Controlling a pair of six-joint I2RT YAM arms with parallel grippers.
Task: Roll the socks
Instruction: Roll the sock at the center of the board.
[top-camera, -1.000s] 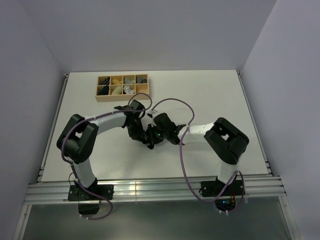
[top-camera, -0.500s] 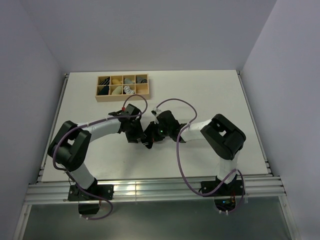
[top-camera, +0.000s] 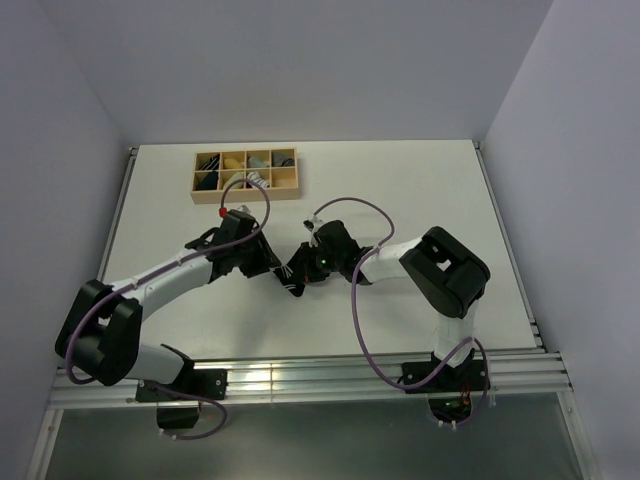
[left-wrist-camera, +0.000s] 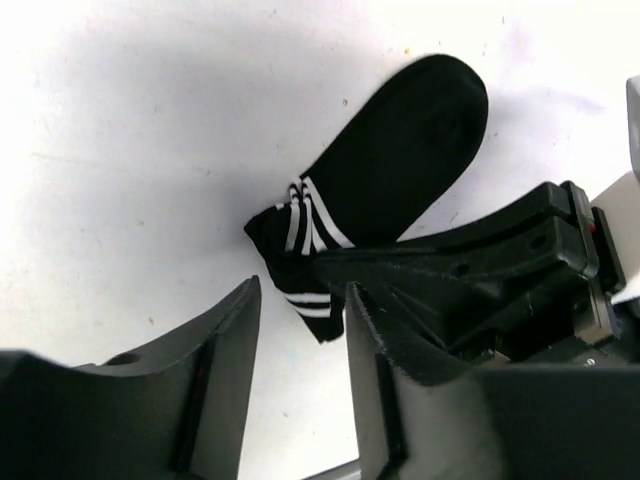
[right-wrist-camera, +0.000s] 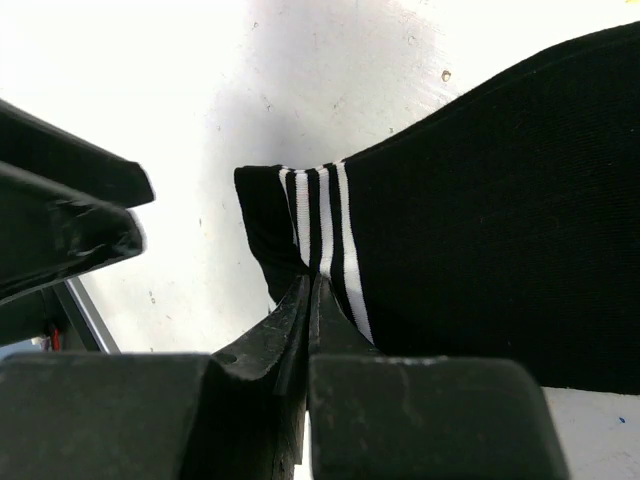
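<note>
The black sock (left-wrist-camera: 400, 160) with white bands lies flat on the white table, toe pointing away. It also shows in the right wrist view (right-wrist-camera: 490, 200) and as a dark patch in the top view (top-camera: 291, 287). My right gripper (right-wrist-camera: 312, 288) is shut on its cuff at the white bands, and shows in the top view (top-camera: 300, 272). My left gripper (left-wrist-camera: 303, 292) is open and empty, its tips just short of the cuff, and shows in the top view (top-camera: 272, 266). A white sock with dark stripes seems to lie in the box (top-camera: 258, 181), partly behind a cable.
A wooden compartment box (top-camera: 285, 186) with several sock rolls stands at the back left. The two grippers are close together at mid table; my right gripper's body (left-wrist-camera: 520, 260) sits beside my left fingers. Purple cables loop over both arms.
My left arm has stretched out low to the left, its elbow dropping toward the near left, and its gripper has drawn back a little. My right gripper has stayed at the sock.
</note>
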